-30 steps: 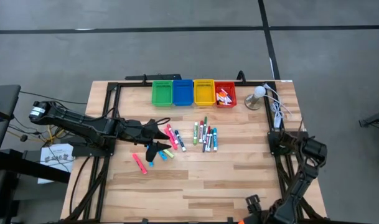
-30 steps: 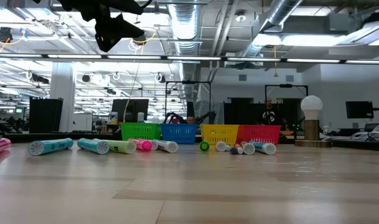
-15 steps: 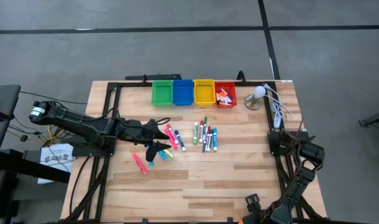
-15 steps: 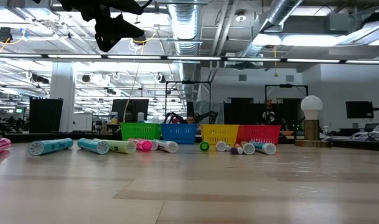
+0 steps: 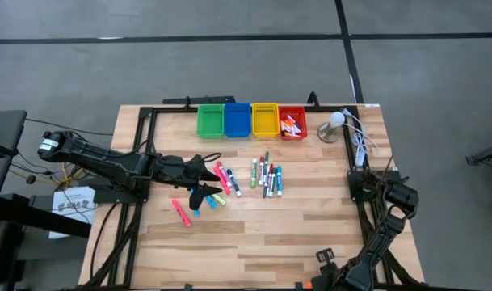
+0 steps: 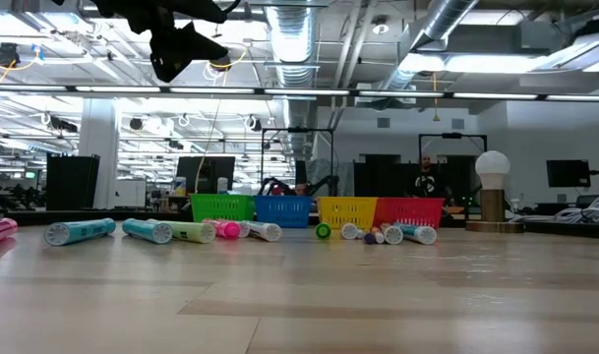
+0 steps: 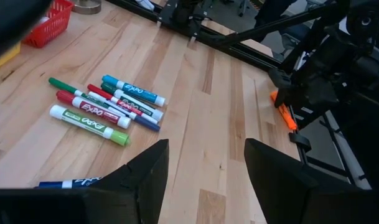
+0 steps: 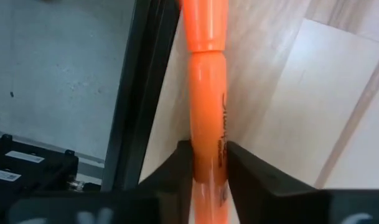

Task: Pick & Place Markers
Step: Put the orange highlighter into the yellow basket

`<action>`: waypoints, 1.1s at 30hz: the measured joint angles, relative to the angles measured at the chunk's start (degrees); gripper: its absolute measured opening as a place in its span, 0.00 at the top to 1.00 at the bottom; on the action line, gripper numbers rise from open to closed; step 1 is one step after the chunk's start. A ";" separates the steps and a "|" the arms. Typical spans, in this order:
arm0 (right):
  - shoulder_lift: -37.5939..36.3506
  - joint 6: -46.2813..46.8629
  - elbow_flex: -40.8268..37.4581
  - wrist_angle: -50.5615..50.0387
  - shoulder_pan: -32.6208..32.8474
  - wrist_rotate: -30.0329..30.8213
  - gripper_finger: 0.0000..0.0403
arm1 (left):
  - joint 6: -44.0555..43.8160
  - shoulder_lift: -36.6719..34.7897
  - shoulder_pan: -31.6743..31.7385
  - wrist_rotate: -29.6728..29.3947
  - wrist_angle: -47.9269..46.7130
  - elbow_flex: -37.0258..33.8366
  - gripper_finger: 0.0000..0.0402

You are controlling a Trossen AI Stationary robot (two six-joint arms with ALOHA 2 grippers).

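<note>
An orange marker (image 8: 208, 124) is being clamped by the right gripper (image 8: 208, 163) at the table edge (image 8: 159, 118); lifting is needed next, while the left gripper (image 7: 205, 163) is being held open.

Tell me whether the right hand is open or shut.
Shut: in the right wrist view, the right hand has both fingers pressed against an orange marker.

"EXPO" printed along the white barrels of several markers (image 7: 108, 107) lying together on the wooden table (image 7: 201, 124), clearest on the blue-capped marker (image 7: 134, 92), the red one (image 7: 89, 109) and the green-capped one (image 7: 88, 124). Dark lettering also on the barrel of the orange highlighter (image 8: 208, 124) between the right gripper's fingers (image 8: 172, 174), too blurred to read. Sheet of printed paper (image 5: 73, 200) beside the table's left edge, print too small to make out.
</note>
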 joint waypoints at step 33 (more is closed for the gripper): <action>0.45 -5.13 5.22 -18.23 -12.24 8.75 0.87 | 10.18 -18.72 3.83 1.03 0.44 0.00 0.48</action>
